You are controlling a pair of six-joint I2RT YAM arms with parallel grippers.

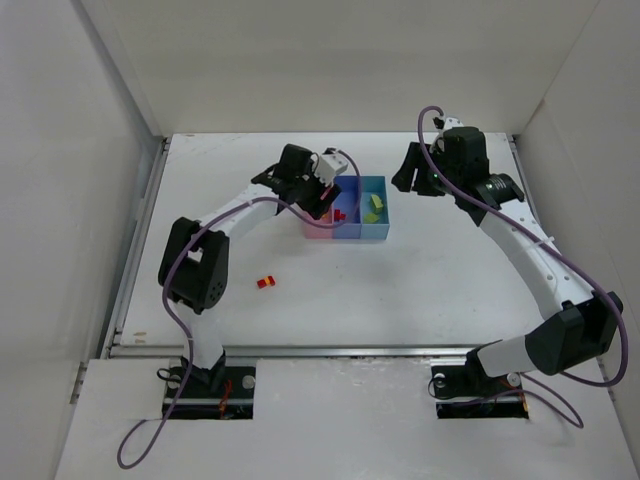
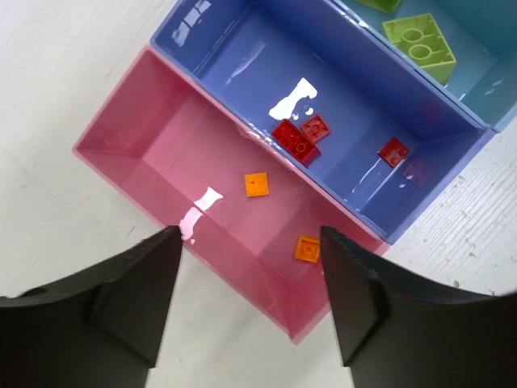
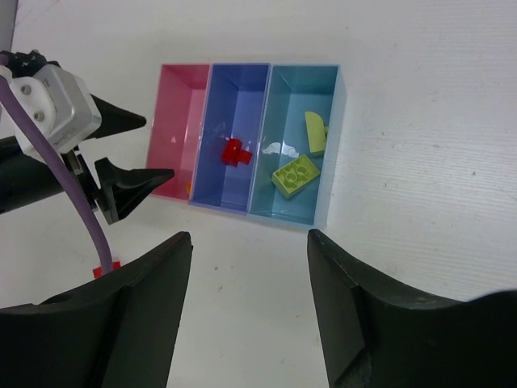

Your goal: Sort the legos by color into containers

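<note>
– Legos (image 1: 265, 282): where are they, and how will they handle?
– A red-and-yellow clump lies loose on the table (image 1: 400, 290), left of the bins. Light, stiff and slick, I'd judge, so pinch the flat sides. My left claw (image 2: 250, 233) hangs apart and empty over the pink bin (image 2: 121, 153), which holds two orange bricks (image 2: 256, 185). Red bricks (image 2: 295, 139) are in the blue bin (image 2: 242, 48), green bricks (image 2: 420, 44) in the cyan bin (image 2: 485, 77). My right claw (image 3: 249, 234) is apart and empty. Nothing blocks the reach.

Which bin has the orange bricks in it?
The pink bin, leftmost of the three: two orange bricks lie on its floor. The blue middle bin holds red bricks, the cyan one yellow-green ones.
</note>
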